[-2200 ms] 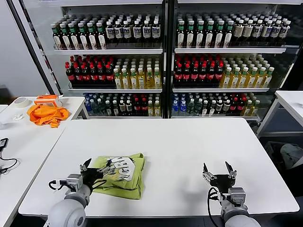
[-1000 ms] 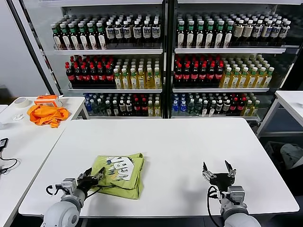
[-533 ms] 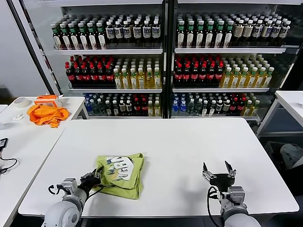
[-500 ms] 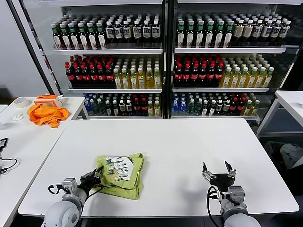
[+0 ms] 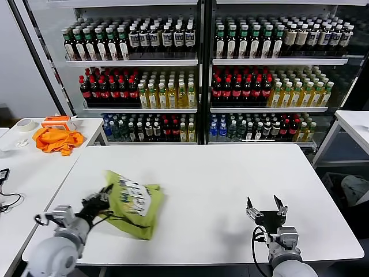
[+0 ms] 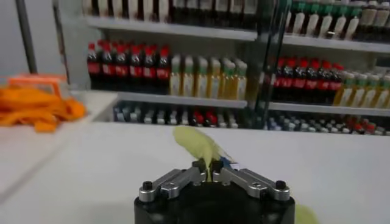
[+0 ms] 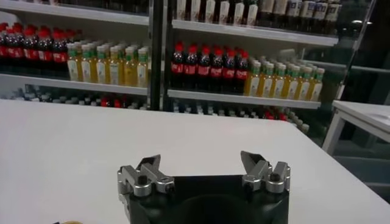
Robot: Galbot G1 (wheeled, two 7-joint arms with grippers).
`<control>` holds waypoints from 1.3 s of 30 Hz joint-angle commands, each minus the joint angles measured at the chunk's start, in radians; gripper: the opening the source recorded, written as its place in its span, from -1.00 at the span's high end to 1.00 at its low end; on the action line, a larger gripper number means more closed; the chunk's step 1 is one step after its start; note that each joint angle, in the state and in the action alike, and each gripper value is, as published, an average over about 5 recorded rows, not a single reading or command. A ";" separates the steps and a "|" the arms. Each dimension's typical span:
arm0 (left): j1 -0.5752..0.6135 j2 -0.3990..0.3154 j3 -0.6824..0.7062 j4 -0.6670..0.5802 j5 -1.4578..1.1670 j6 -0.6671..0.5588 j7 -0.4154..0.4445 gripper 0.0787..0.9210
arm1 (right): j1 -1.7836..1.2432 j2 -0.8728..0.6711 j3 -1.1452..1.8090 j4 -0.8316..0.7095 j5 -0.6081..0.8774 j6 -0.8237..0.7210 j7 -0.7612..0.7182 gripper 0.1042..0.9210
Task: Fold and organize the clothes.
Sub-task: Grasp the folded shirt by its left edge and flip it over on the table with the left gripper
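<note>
- The left end effector [image 5: 99, 201] sits at the lower left of the head view, low over the white worktop [image 5: 219, 179], clenched on an edge of the lime-green T-shirt [image 5: 134, 203].
- In the left wrist view the same end effector [image 6: 208, 169] has its two fingers pressed together, with a strip of the green T-shirt [image 6: 196, 145] pinched between them and rising away from the tips.
- The T-shirt is a folded bundle in the lower left part of the head view, its gripped side lifted and the far end resting on the worktop; the white printed graphic faces up.
- The right end effector [image 5: 266, 208] is at the lower right of the head view, above the worktop's near edge, well apart from the T-shirt, its fingers spread and grasping nothing.
- The right wrist view shows that end effector [image 7: 203, 169] with both fingers wide apart and only bare worktop [image 7: 85, 140] between them.
- An orange cloth [image 5: 56, 139] lies on a separate side table [image 5: 23, 173] at the left edge of the head view, beside a roll of tape [image 5: 25, 124].
- Shelves of bottled drinks [image 5: 196, 75] fill the upper half of the head view behind the worktop.
</note>
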 commanded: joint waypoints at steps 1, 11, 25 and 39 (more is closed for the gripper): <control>0.051 0.239 -0.416 -0.030 -0.100 0.094 0.005 0.94 | 0.017 0.006 -0.015 -0.008 0.001 0.001 0.000 -0.76; 0.031 -0.089 0.213 -0.213 0.098 0.092 0.030 0.94 | 0.011 0.024 -0.018 -0.002 -0.016 -0.003 0.003 -0.76; -0.063 -0.190 0.374 -0.100 0.263 0.034 0.079 0.94 | -0.024 0.039 -0.002 0.024 -0.045 -0.007 0.011 -0.76; -0.102 -0.259 0.451 -0.059 0.238 -0.089 0.100 0.71 | -0.040 0.026 0.022 0.054 -0.043 -0.011 0.013 -0.76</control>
